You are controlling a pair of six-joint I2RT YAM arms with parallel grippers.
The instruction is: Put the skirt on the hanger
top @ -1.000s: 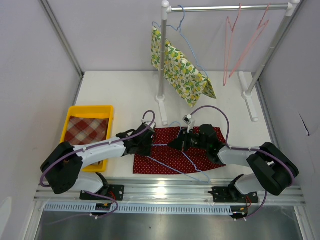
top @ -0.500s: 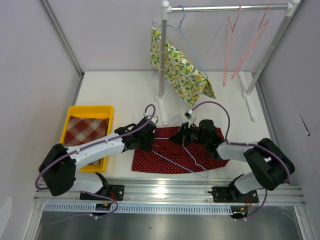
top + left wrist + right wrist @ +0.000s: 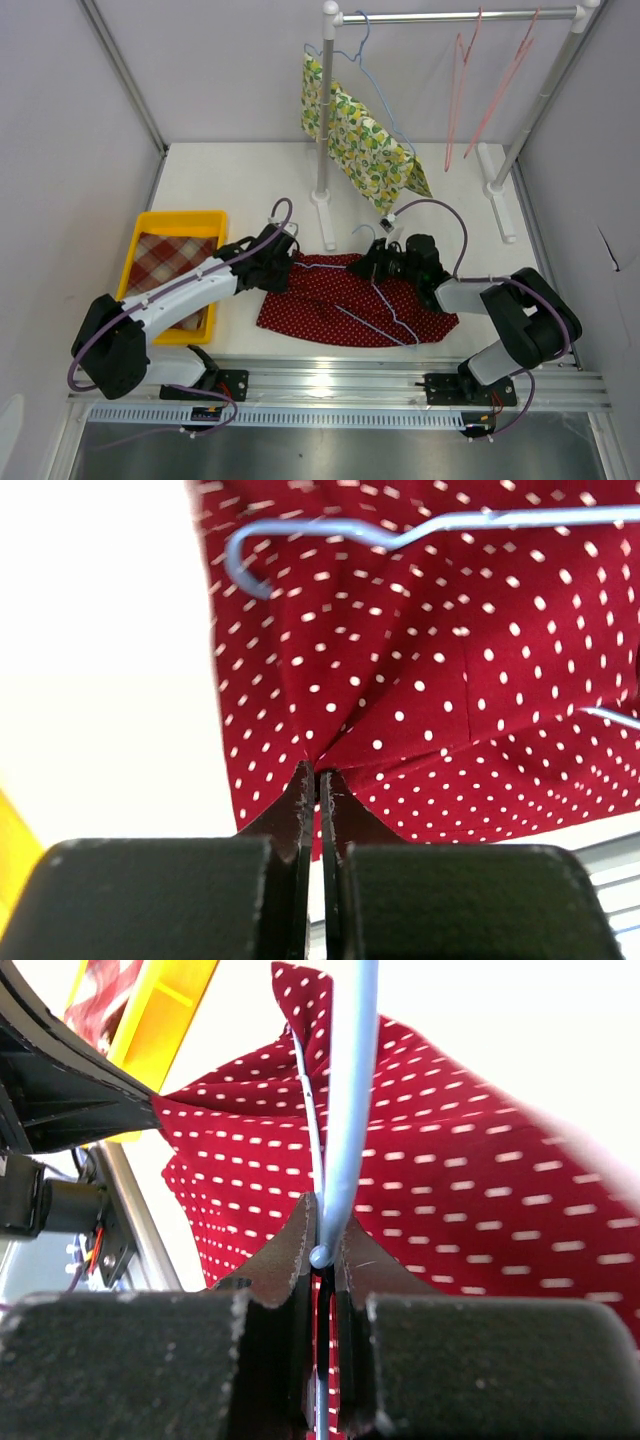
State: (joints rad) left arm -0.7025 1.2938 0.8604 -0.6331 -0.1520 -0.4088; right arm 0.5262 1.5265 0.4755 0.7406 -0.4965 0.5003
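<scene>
Skirt [image 3: 340, 310], red w/ white dots, lies on table [image 3: 240, 180] near front edge; L gripper [image 3: 317, 777] pinched shut on its left edge; R gripper [image 3: 325, 1235] clamps blue hanger [image 3: 352, 1080] wire atop fabric

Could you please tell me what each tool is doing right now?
Left tool: shut on the red dotted skirt.
Right tool: shut on the blue wire hanger.

Dark red with small white dots across the skirt [image 3: 320, 300]. Pale blue on the hanger [image 3: 352, 1080]. Plain yellow on the tray [image 3: 178, 217]; red-and-white check on the cloth [image 3: 165, 262] inside. Yellow-green lemon print on the hung fabric [image 3: 365, 140]. Pink on the spare hangers [image 3: 451, 110].
</scene>
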